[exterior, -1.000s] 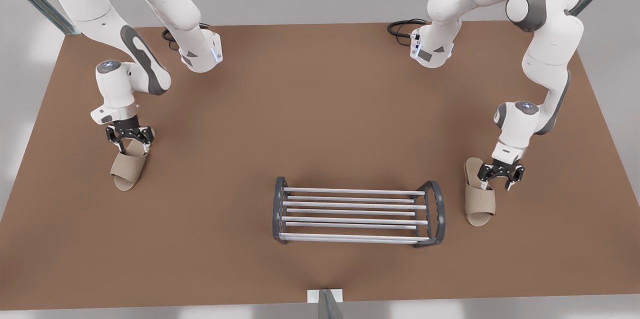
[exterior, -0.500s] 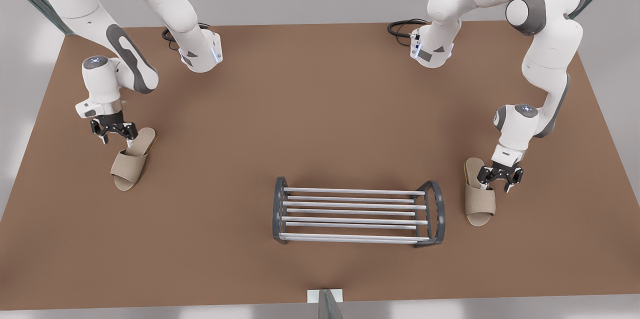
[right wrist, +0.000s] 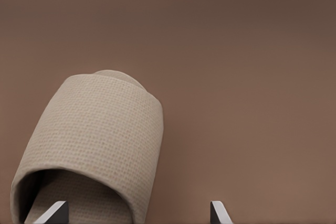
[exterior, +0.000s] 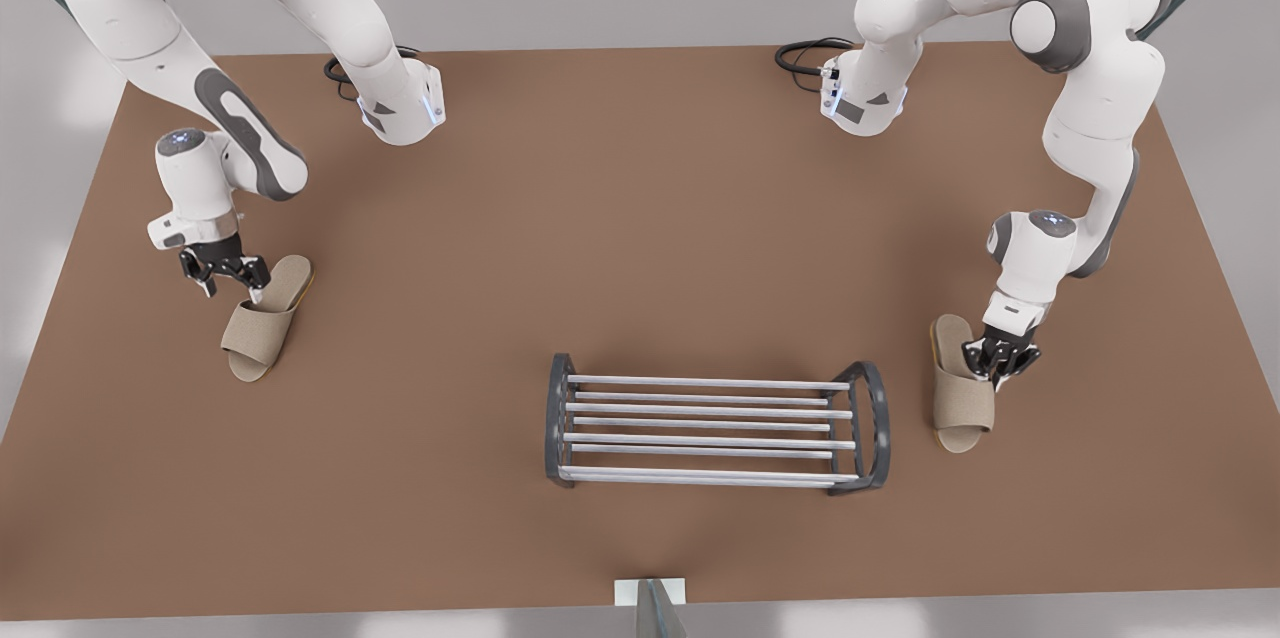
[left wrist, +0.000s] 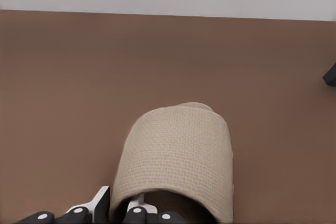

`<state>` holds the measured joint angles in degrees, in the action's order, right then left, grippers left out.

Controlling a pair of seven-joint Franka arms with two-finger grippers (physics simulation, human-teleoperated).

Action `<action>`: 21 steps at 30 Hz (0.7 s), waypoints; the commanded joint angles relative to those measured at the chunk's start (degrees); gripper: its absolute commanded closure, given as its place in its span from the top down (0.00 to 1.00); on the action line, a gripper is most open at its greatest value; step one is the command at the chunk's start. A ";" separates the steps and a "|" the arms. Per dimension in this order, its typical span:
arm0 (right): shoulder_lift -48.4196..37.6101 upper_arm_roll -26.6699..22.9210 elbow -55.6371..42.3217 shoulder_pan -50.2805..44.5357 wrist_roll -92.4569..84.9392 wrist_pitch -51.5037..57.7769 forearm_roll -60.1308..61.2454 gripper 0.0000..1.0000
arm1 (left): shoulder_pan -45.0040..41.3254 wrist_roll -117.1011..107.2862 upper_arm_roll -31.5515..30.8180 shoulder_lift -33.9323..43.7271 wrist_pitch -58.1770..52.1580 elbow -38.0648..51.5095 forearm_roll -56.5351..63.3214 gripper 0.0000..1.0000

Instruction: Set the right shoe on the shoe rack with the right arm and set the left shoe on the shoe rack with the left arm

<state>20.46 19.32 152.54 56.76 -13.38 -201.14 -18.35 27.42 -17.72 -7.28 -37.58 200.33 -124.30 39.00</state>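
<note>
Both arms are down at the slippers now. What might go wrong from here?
1. The left gripper has its jaws pinched on just the soft strap edge of the left shoe, so the shoe may sag or slip on lifting.
2. The right gripper is open wide astride the right shoe's side; closing may shove it sideways.
3. The shoe rack has gaps between its rods, so a tilted shoe could catch.

Bare simulated test bench: brown table [exterior: 640, 248], blank grey walls.

Two slippers [exterior: 258, 333] [exterior: 962, 406], one shoe rack [exterior: 700, 424].
</note>
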 commanded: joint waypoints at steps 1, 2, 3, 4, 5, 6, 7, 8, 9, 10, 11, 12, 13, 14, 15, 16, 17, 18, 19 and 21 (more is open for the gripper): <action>0.28 0.02 -0.22 -0.07 -0.77 0.04 -0.02 1.00 | 0.01 -0.30 -0.01 0.05 -0.02 0.03 -0.06 0.35; 0.28 0.02 -0.31 -0.07 -0.77 0.04 -0.02 1.00 | 0.01 -0.30 -0.01 0.05 -0.02 0.03 -0.06 0.32; 0.55 0.02 -0.75 0.02 -0.77 0.04 -0.10 1.00 | 0.01 -0.30 -0.01 0.05 -0.02 0.11 -0.06 0.31; 0.81 0.02 -1.10 0.02 -0.77 0.04 -0.02 1.00 | 0.01 -0.30 -0.01 0.13 -0.02 0.20 -0.15 0.30; 1.16 0.02 -1.45 0.02 -0.77 0.04 -0.02 1.00 | 0.01 -0.30 -0.01 0.22 -0.02 0.46 -0.24 0.29; 1.25 0.02 -1.54 0.11 -0.77 0.04 -0.02 1.00 | 0.09 -0.21 -0.01 0.31 -0.02 0.47 -0.33 0.28; 1.95 0.02 -1.98 0.11 -0.77 0.04 0.07 1.00 | 0.27 -0.21 -0.01 0.49 -0.02 0.90 -0.33 0.26; 2.74 0.02 -2.42 0.11 -0.68 0.04 0.07 1.00 | 0.27 -0.21 -0.10 0.66 -0.02 0.99 -0.41 0.26; 3.18 0.02 -2.95 0.11 -0.68 0.04 0.07 1.00 | 0.18 -0.30 -0.19 1.28 -0.11 0.99 -0.77 0.25; 3.18 0.02 -2.95 0.46 -0.68 0.04 0.07 1.00 | 0.18 -0.65 -0.54 1.54 -0.38 1.87 -0.86 0.24; 3.18 0.02 -2.95 0.54 -0.68 0.04 0.07 1.00 | 0.01 -0.91 -0.71 3.03 -1.87 2.40 -0.86 0.23; 3.10 0.02 -2.95 0.54 -0.68 -0.04 0.07 1.00 | 0.09 -1.00 -1.86 4.35 -3.71 2.49 -0.94 0.23; 3.10 0.02 -2.95 0.54 -0.68 0.04 0.07 1.00 | 0.09 -2.32 -3.09 6.20 -6.79 2.49 -0.94 0.23; 3.18 0.02 -3.12 0.54 -0.68 0.04 0.07 1.00 | 0.09 -3.02 -3.70 6.99 -8.46 3.28 -0.94 0.23; 3.27 0.02 -3.21 0.46 -0.68 0.04 0.07 1.00 | 0.27 -2.94 -4.41 7.69 -11.27 4.59 -0.86 0.23; 3.54 0.02 -3.30 0.46 -0.68 0.04 0.07 1.00 | 0.44 -2.94 -5.11 8.48 -13.99 6.44 -0.86 0.23; 4.15 0.02 -4.00 0.46 -0.68 0.04 0.07 1.00 | 0.88 -2.94 -6.51 9.80 -17.33 7.14 -0.86 0.23; 4.24 0.02 -4.09 0.46 -0.68 0.04 0.07 1.00 | 0.97 -3.64 -7.31 11.21 -19.35 7.32 -0.94 0.23; 4.50 0.02 -4.09 0.54 -0.59 0.04 0.51 1.00 | 1.32 -3.81 -8.89 12.17 -22.26 8.81 -0.94 0.23; 4.59 0.11 -4.44 0.37 -0.59 0.04 0.95 1.00 | 1.32 -4.69 -11.26 13.40 -27.26 11.18 -1.03 0.23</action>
<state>25.01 19.38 148.17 57.22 -13.86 -201.14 -17.75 28.77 -19.06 -18.31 -24.57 183.78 -113.66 37.97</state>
